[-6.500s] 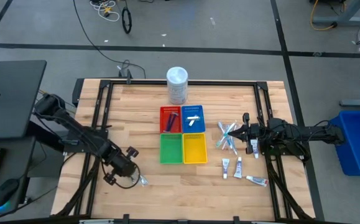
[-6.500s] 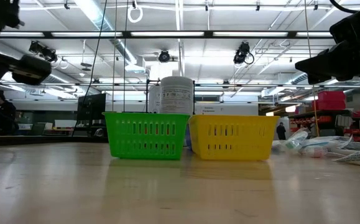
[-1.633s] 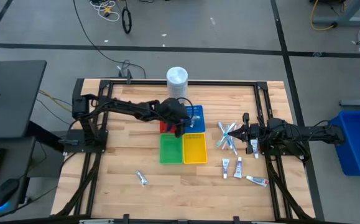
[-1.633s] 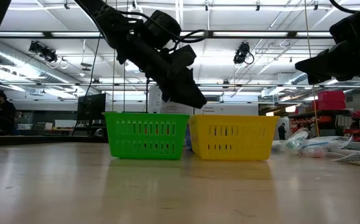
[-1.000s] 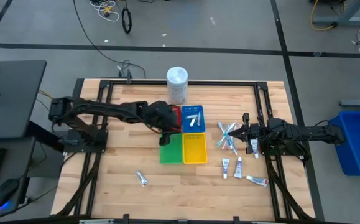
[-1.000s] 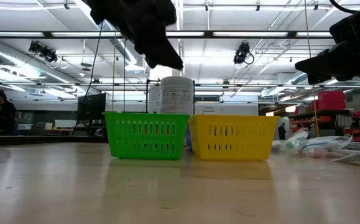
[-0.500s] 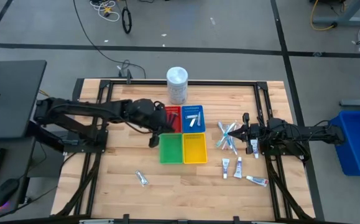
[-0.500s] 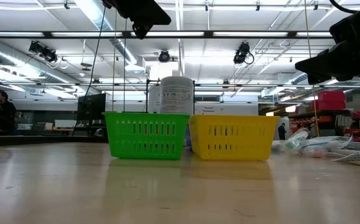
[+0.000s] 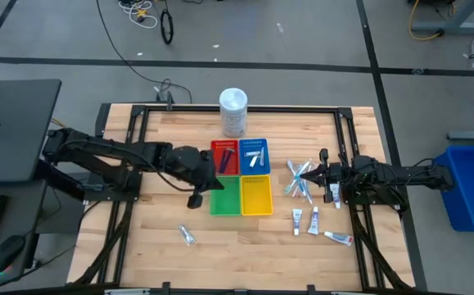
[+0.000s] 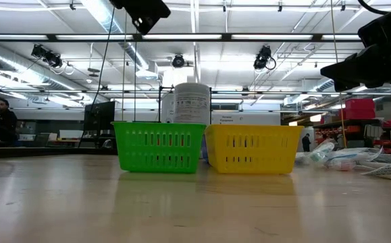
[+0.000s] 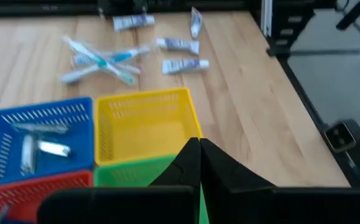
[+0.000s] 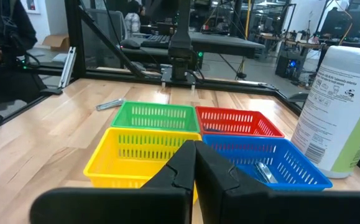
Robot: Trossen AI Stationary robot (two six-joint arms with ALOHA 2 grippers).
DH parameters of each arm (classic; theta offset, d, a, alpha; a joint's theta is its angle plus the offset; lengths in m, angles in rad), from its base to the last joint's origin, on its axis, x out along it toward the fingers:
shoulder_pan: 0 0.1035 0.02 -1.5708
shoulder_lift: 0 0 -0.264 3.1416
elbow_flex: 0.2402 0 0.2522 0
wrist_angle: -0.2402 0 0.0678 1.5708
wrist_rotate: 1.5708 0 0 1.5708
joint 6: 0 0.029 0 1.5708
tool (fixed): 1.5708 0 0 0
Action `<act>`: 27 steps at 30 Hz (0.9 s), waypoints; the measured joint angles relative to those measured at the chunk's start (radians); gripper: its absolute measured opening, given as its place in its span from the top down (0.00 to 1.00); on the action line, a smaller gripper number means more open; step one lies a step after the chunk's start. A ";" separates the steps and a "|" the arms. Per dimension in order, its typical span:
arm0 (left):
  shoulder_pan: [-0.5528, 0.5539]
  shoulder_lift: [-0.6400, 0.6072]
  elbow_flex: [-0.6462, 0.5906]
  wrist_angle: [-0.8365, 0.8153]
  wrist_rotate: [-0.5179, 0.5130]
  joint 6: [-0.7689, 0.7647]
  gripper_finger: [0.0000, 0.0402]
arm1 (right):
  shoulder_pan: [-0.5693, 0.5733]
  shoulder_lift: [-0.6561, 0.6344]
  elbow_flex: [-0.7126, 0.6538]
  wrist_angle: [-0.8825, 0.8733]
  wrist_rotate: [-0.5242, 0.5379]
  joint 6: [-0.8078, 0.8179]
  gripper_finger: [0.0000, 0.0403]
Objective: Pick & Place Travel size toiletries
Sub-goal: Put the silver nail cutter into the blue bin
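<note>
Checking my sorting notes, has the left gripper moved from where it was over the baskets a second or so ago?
Yes. In the high view the left gripper, shut and empty, has pulled back to the left and now has its fingertips over the upper left corner of the green basket.

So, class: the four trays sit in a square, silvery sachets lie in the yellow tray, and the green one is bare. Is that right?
Not quite. The silvery sachets lie in the blue tray, not the yellow tray, which is bare inside, as the left wrist view shows. The rest stands: the four trays form a square and the green tray holds nothing.
</note>
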State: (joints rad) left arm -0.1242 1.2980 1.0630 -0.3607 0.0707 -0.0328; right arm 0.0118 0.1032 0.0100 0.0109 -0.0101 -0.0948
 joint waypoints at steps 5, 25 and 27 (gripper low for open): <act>-0.073 0.000 0.000 -0.112 -0.030 -0.020 1.00 | 0.000 0.000 0.000 0.000 0.000 0.000 0.97; -0.311 0.011 0.000 -0.287 -0.142 -0.202 1.00 | 0.000 0.000 0.000 0.000 0.000 0.000 0.97; -0.336 0.015 -0.005 -0.330 -0.156 -0.192 1.00 | 0.000 0.000 0.000 0.000 0.000 0.000 0.97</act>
State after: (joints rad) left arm -0.4603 1.3128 1.0576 -0.6911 -0.0854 -0.2246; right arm 0.0118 0.1036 0.0099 0.0109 -0.0101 -0.0946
